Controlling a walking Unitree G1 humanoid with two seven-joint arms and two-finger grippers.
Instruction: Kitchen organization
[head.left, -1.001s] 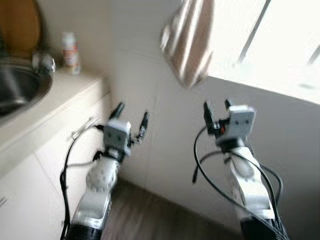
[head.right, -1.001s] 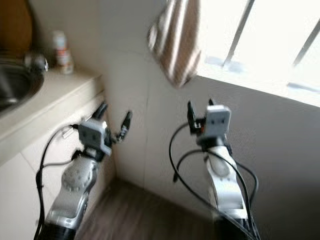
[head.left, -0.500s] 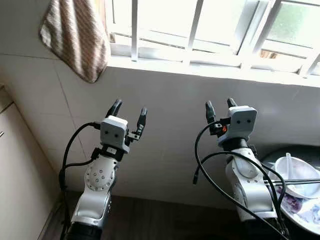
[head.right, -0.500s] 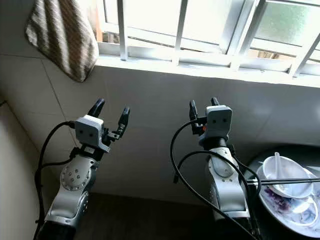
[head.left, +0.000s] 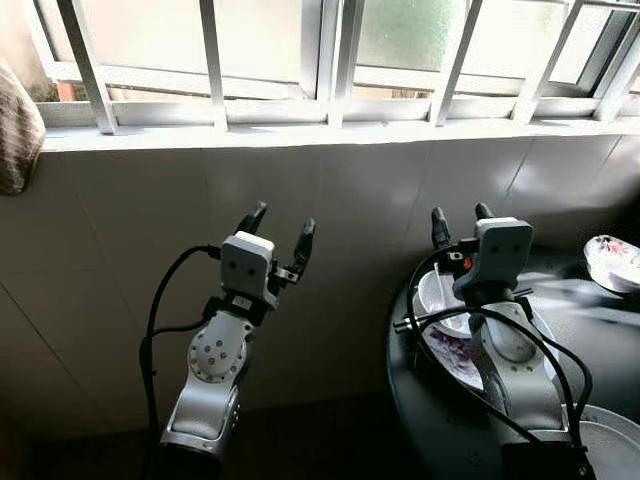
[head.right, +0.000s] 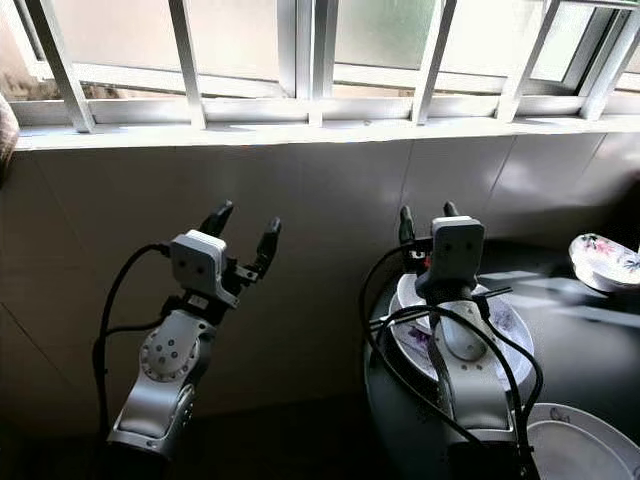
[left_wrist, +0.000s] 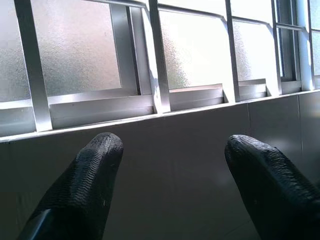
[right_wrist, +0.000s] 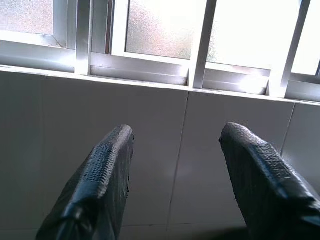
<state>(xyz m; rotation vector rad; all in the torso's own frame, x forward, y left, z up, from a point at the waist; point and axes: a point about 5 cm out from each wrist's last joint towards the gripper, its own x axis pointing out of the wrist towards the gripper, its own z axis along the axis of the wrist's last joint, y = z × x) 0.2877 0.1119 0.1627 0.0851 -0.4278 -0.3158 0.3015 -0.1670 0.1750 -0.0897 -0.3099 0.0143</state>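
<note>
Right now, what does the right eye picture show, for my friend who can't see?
Two silver arms raise the open left gripper and right gripper toward a tiled wall under a barred window. Stacked white plates sit on a round dark table.

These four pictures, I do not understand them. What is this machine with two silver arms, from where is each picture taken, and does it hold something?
It is a humanoid robot seen from its own cameras. The two wide pictures come from a stereo camera on its head, looking down at its arms in front of a tiled wall under a barred window. The left gripper and the right gripper are each a pair of black fingers, open and holding nothing. The two close pictures come from the wrists: each looks along that gripper's fingers toward the wall and window. On the robot's right stands a dark round table with a stack of dishes partly hidden behind the right arm, a patterned bowl farther back and a white plate nearer the robot.
</note>
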